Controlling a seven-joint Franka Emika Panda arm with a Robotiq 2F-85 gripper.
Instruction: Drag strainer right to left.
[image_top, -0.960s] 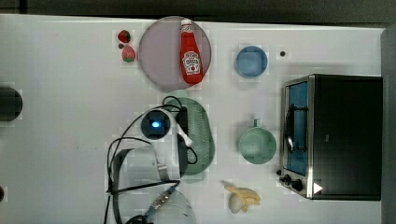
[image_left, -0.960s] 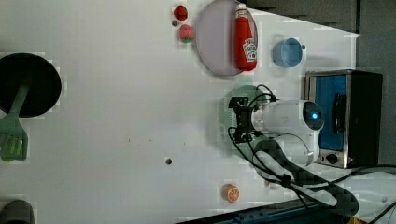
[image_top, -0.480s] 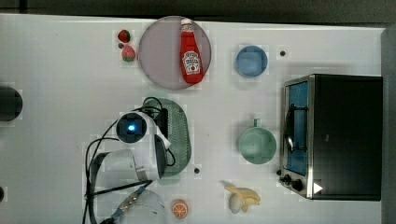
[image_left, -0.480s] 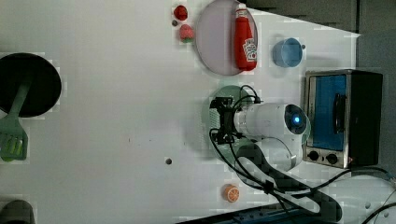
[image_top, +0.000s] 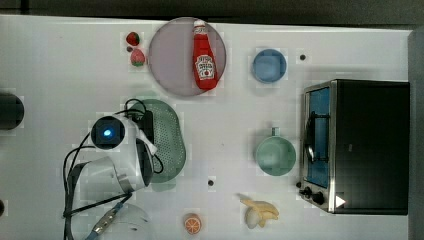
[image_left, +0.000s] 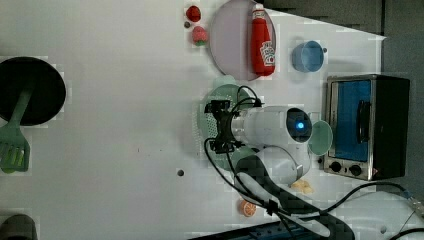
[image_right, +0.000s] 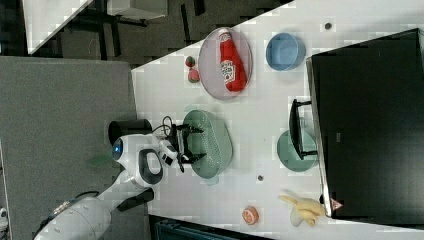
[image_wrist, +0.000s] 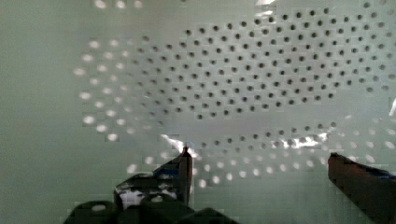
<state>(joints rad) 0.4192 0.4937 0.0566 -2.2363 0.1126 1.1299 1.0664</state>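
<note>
The strainer, a pale mint-green oval dotted with holes, lies on the white table left of centre in the top view, half covered by my arm. My gripper reaches down into its bowl with the fingers spread wide, open, holding nothing between them. In the right view the gripper stands over the strainer on the right view's left half of the bowl. The wrist view has the holed inner wall of the strainer close behind both fingertips, and the gripper is open.
A lilac plate with a ketchup bottle lies just beyond the strainer. A green mug, blue bowl, toaster oven and banana stand to the top view's right, and an orange toy lies near its bottom middle. A black pan with a green spatula sits at the left view's left.
My arm and the strainer have slid together towards the top view's left. The orange toy, earlier under the arm, has come into sight. The gripper stayed open.
</note>
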